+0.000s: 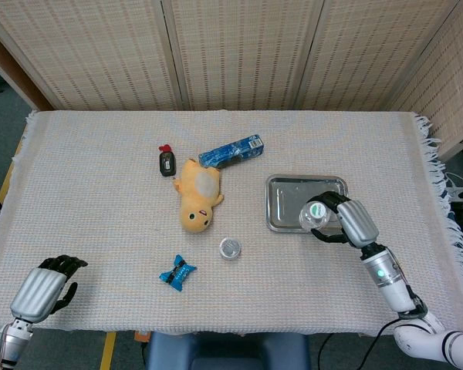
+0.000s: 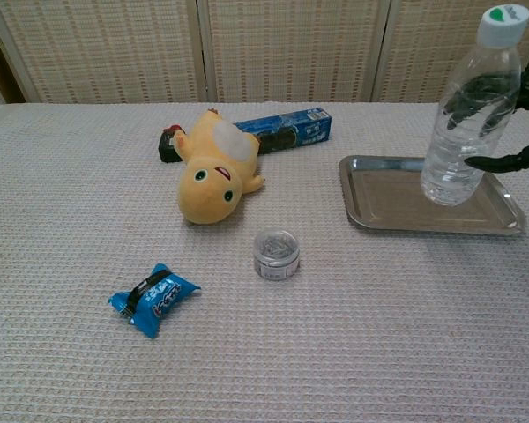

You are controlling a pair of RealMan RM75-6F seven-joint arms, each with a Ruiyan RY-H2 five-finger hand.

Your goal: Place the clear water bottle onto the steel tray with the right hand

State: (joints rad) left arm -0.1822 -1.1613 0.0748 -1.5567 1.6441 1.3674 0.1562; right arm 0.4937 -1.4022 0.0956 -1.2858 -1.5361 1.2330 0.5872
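Clear water bottle point(image 2: 470, 110) nearly upright over the steel tray point(image 2: 388, 204), white cap on top. Held from the side by the right hand point(image 1: 347, 221), fingers wrapped around it. Left hand point(image 1: 40, 290) curled near the table edge, holding nothing.

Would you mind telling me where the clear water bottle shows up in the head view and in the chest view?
Head view: clear water bottle seen from above, cap up, at the steel tray's near right part, held by the right hand.
Chest view: upright at far right, over the tray's right half.
Shared landmark: the yellow plush toy, left of the tray.
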